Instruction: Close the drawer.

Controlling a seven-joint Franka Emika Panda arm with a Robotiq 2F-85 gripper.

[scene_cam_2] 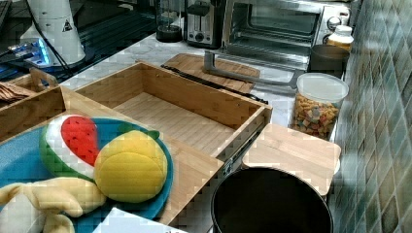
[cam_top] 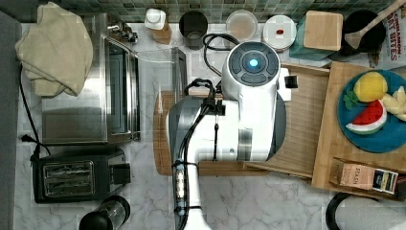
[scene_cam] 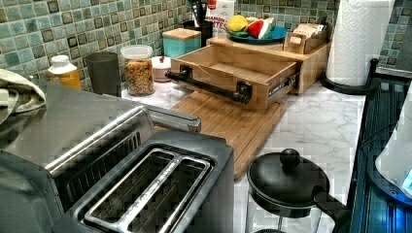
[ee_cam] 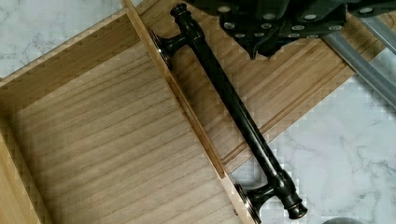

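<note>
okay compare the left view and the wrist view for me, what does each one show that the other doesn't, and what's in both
Left view alone: the toaster, a cereal jar, the fruit plate, a paper towel roll and a black pot lid.

Wrist view alone: the gripper from above, hanging over the cutting board just outside the handle, and the drawer's bare grained bottom seen close.

Both: the drawer pulled open and empty, its dark bar handle across the front panel, the cutting board beneath it, and the marble counter.

The white and grey robot arm (cam_top: 225,124) reaches up from the top view's lower edge, its wrist pointing straight down. The black end effector (ee_cam: 275,23) hangs under it; its finger state is unclear.
</note>
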